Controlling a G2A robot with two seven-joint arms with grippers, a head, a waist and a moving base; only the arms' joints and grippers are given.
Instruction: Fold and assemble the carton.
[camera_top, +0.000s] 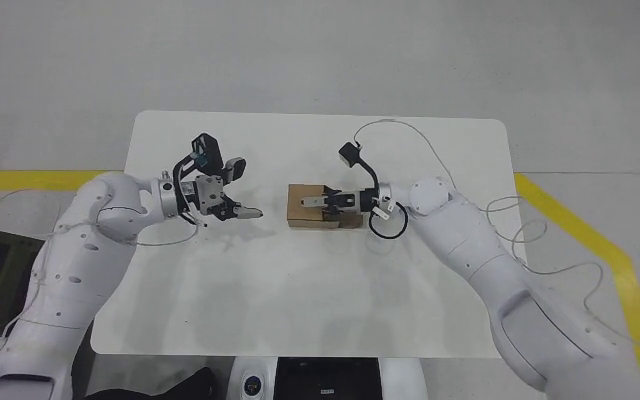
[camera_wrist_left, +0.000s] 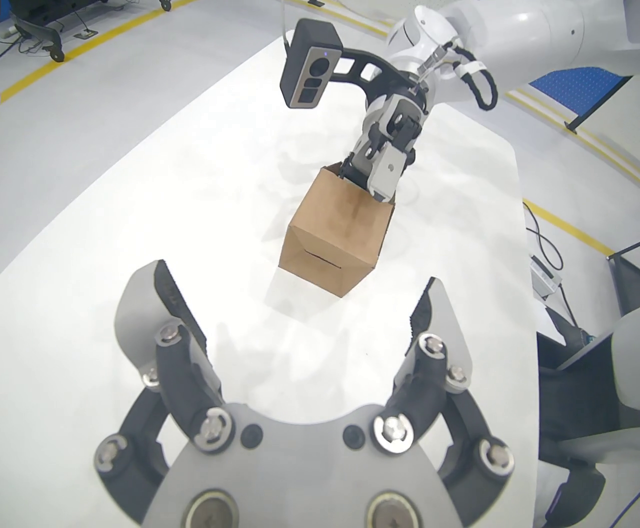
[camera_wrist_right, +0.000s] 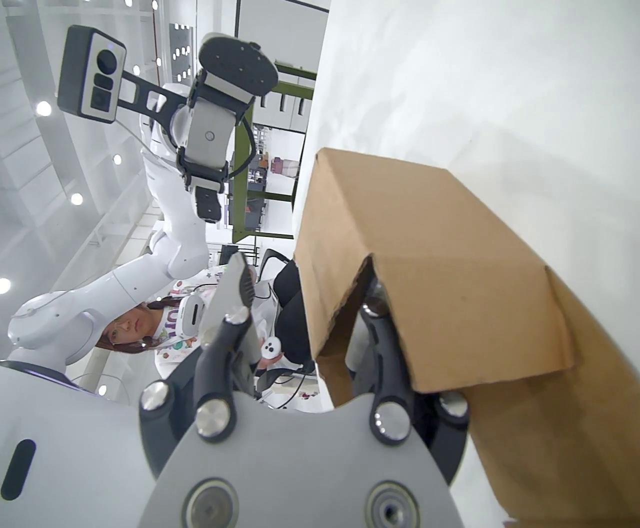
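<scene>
One brown carton (camera_top: 303, 216) is lying on its side near the middle of the one white table (camera_top: 300, 300); two grippers are flanking it. Its open end is facing the right gripper (camera_top: 316, 200), whose claw is standing released, one finger poking inside the carton, the other sitting outside above its wall. The carton's closed, slotted end is facing the left gripper (camera_top: 250, 212), which is hovering apart from it, claw released and spread wide.

Open end of carton (camera_wrist_left: 335, 235) blocked: right claw (camera_wrist_left: 362, 182).
</scene>
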